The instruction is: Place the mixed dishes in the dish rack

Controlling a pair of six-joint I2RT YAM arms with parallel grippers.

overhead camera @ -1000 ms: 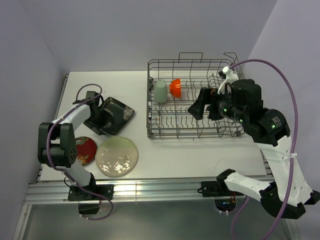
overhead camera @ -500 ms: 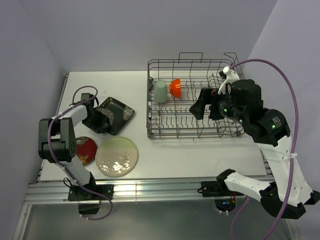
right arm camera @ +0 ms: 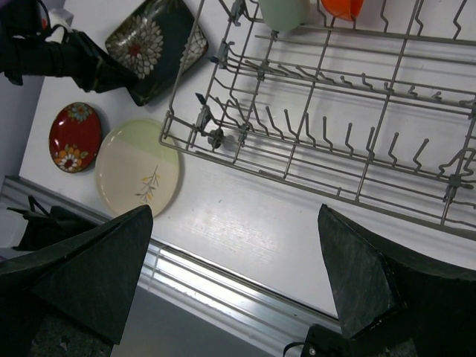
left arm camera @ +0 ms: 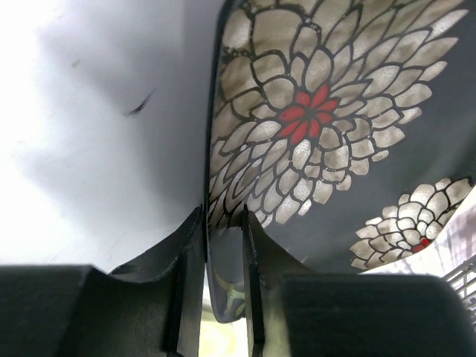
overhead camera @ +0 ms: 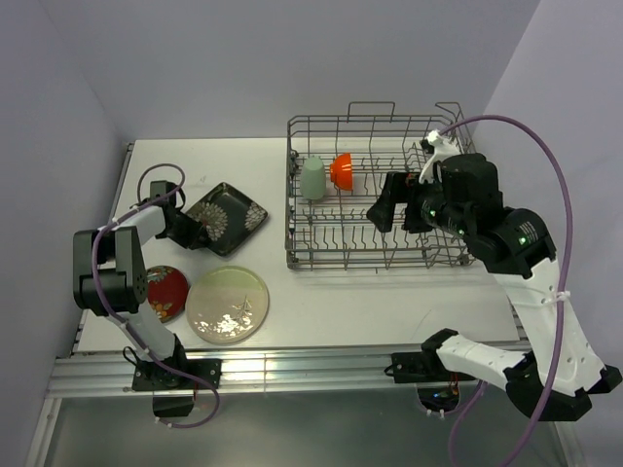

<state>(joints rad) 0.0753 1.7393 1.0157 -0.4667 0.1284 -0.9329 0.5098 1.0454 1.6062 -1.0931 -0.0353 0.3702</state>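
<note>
On the left of a white, matte worktop (overhead camera: 389, 302), pale lilac walls around, ribbed aluminium rail (overhead camera: 292, 368) along the near edge.

- Left tool (left arm camera: 223, 223): both fingers clamped on the rim of the black square floral plate (left arm camera: 335, 111). Plate glossy, left of the dish rack (overhead camera: 341, 233), possibly tipped up off the surface; hard to judge.
- Dish rack: grey wire, upright tines, right half of worktop.
- Pale green cup (overhead camera: 311, 179) and small orange bowl (overhead camera: 341, 170) inside the rack, back-left, side by side.
- Small red flowered round plate (overhead camera: 165, 292) and larger cream round plate with leaf sprig (overhead camera: 227, 305) lie flat at front-left, just beside each other.
- Right tool (right arm camera: 230, 268): spread wide, empty, above the rack.
</note>
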